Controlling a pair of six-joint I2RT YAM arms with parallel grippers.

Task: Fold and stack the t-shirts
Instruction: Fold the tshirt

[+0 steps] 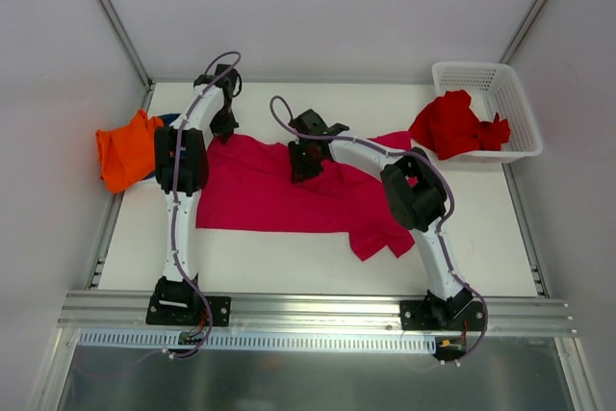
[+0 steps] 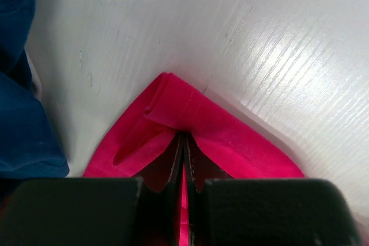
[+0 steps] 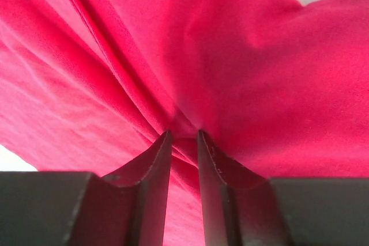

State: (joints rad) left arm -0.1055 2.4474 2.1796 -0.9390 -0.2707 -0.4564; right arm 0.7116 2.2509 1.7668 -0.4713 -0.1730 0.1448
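1. Left gripper (image 2: 183,137) is pressed shut on a corner of the magenta-pink t-shirt (image 1: 279,190), which is spread across the table (image 1: 289,271).
2. Right gripper (image 3: 184,136) is seen slightly parted around a fold of that shirt; whether the fold is gripped cannot be told.
3. The red t-shirt (image 1: 452,127) is draped over the basket (image 1: 515,93) rim.
4. The orange t-shirt (image 1: 125,153) and navy t-shirt (image 2: 23,119) are bunched at the table's left edge.

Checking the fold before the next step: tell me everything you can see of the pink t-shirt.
The pink t-shirt is plain, soft magenta cloth, spread mostly flat but wrinkled across the middle of the table, a flap, likely a sleeve, trailing toward the near right. The left gripper is shut on its far left corner, which is doubled over. The right gripper is slightly parted around a bunched ridge near its far edge, creases fanning out from there.
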